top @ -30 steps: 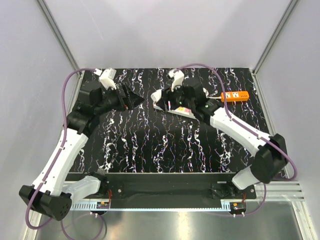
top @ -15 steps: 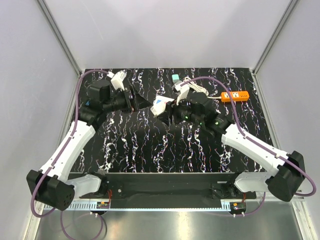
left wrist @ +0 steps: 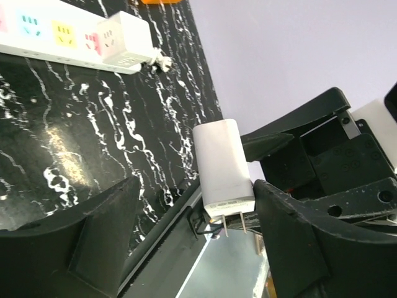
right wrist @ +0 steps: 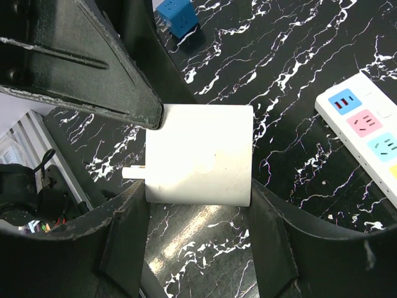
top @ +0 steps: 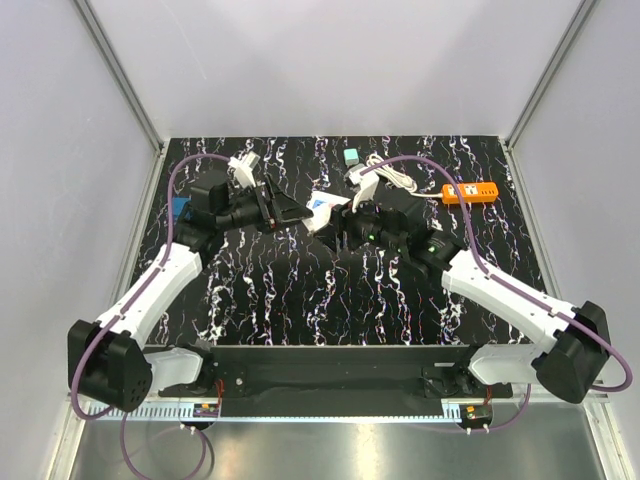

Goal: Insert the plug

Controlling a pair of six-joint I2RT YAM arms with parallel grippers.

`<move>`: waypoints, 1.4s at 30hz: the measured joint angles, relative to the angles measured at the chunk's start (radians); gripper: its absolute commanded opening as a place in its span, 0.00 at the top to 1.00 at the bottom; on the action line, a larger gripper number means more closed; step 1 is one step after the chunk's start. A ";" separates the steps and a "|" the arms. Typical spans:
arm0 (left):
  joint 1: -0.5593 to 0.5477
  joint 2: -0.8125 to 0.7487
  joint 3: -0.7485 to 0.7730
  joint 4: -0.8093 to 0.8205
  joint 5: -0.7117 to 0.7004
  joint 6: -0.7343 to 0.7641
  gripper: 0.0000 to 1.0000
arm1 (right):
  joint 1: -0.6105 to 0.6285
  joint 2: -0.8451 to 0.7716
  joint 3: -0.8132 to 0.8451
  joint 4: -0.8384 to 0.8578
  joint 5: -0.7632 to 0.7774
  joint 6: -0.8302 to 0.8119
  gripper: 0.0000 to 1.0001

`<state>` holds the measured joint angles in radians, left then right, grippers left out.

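My right gripper (right wrist: 198, 202) (top: 341, 218) is shut on a white plug adapter (right wrist: 200, 155), held above the table with its prongs pointing toward the left arm. In the left wrist view the plug (left wrist: 222, 164) hangs between my left gripper's (left wrist: 195, 208) (top: 289, 209) open jaws, against one finger (left wrist: 291, 230), with two prongs showing. A white power strip (left wrist: 68, 38) (right wrist: 367, 133) with coloured sockets lies flat on the black marbled table; only its end (top: 318, 206) shows in the top view.
An orange power strip (top: 470, 192) lies at the back right beside a white cable (top: 392, 176). A teal cube (top: 351, 157) sits at the back. A blue adapter (top: 180, 208) (right wrist: 175, 16) lies at the left. Grey walls enclose the table.
My left gripper has moved right to meet the right gripper. My right gripper has pulled back toward mid-table with the plug in it. The two now meet at the plug.
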<state>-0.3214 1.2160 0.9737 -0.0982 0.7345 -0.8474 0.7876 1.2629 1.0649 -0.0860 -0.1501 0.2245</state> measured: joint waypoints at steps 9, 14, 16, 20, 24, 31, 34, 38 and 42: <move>-0.012 0.004 -0.074 0.166 0.058 -0.104 0.74 | 0.014 0.033 0.000 0.013 0.023 0.008 1.00; -0.009 0.011 -0.101 0.222 0.063 -0.151 1.00 | 0.020 0.041 0.001 0.011 0.039 0.007 0.67; -0.006 0.027 -0.108 0.255 0.081 -0.174 1.00 | 0.020 0.040 0.002 0.006 0.044 -0.002 0.46; -0.001 0.086 -0.110 0.335 0.168 -0.226 1.00 | 0.017 0.016 0.001 -0.028 0.051 -0.078 0.30; -0.013 0.113 -0.110 0.372 0.291 -0.273 1.00 | 0.026 -0.093 -0.036 -0.042 0.026 -0.216 0.21; -0.022 0.076 -0.097 0.392 0.423 -0.330 1.00 | 0.029 -0.377 -0.125 -0.032 -0.076 -0.537 0.09; -0.022 0.030 -0.101 0.458 0.457 -0.410 1.00 | 0.029 -0.475 -0.187 -0.022 -0.161 -0.759 0.12; -0.022 -0.020 -0.119 0.642 0.496 -0.574 1.00 | 0.030 -0.484 -0.201 0.005 -0.213 -1.022 0.12; -0.024 -0.012 -0.124 0.891 0.518 -0.804 1.00 | 0.039 -0.449 -0.234 0.095 -0.209 -1.245 0.12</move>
<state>-0.3454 1.2041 0.8501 0.7929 1.2522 -1.6512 0.8268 0.8135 0.8307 0.0090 -0.3595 -1.0206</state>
